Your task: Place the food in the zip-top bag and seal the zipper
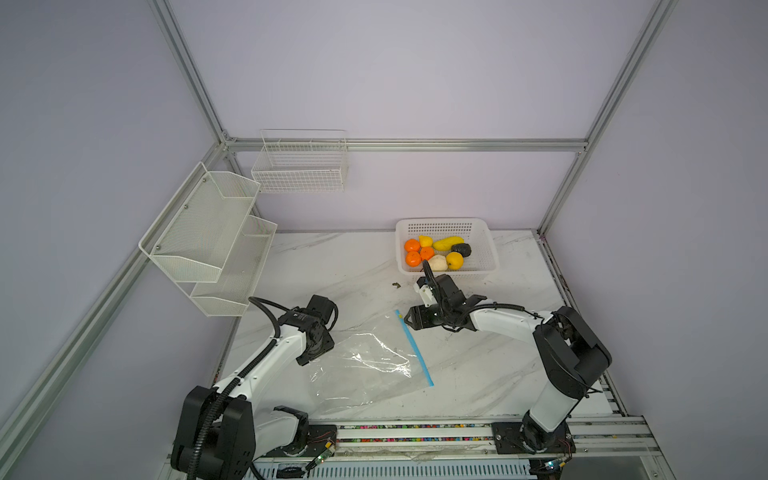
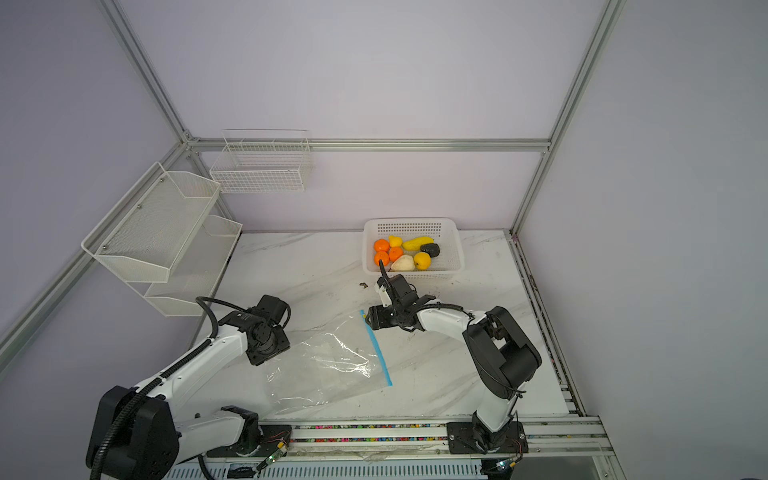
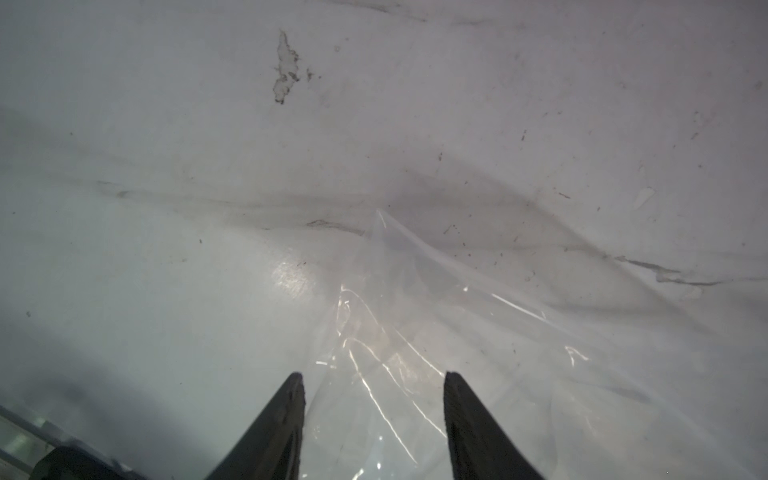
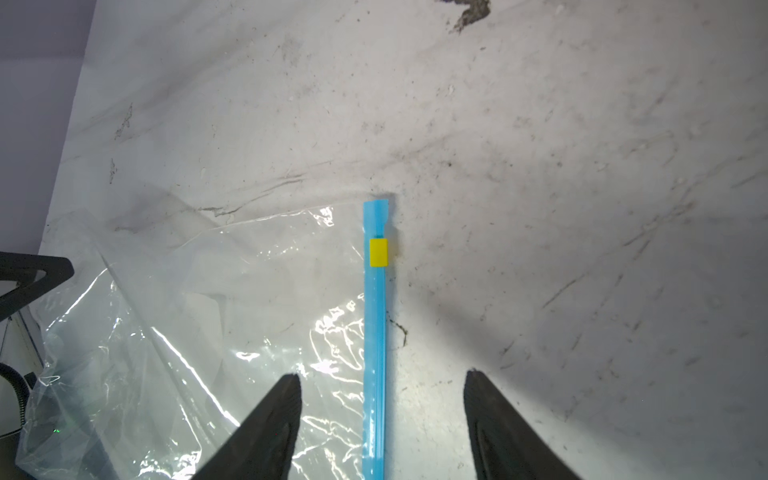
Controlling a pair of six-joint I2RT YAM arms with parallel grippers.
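The food [image 1: 436, 251] lies in a white perforated basket [image 1: 440, 223] at the back right: three orange tangerines [image 1: 412, 246], yellow pieces, a cream bulb and a dark lump. The transparent zip-top bag [image 1: 365, 370] lies flat on the marble table in both top views. Its light-blue zipper [image 1: 413, 347] runs along the right edge, with the yellow tab [image 4: 378, 252] at the far end. My right gripper [image 4: 381, 374] is open and straddles the zipper [image 4: 374, 332] just above it. My left gripper [image 3: 372, 376] is open over the bag's [image 3: 415, 332] left corner, with crinkled plastic between the fingers.
A white mesh two-tier rack [image 1: 208, 237] hangs on the left wall and a wire basket [image 1: 299, 166] on the back wall. A small dark scrap [image 1: 395, 284] lies on the table in front of the perforated basket. Both arm bases stand on the front rail.
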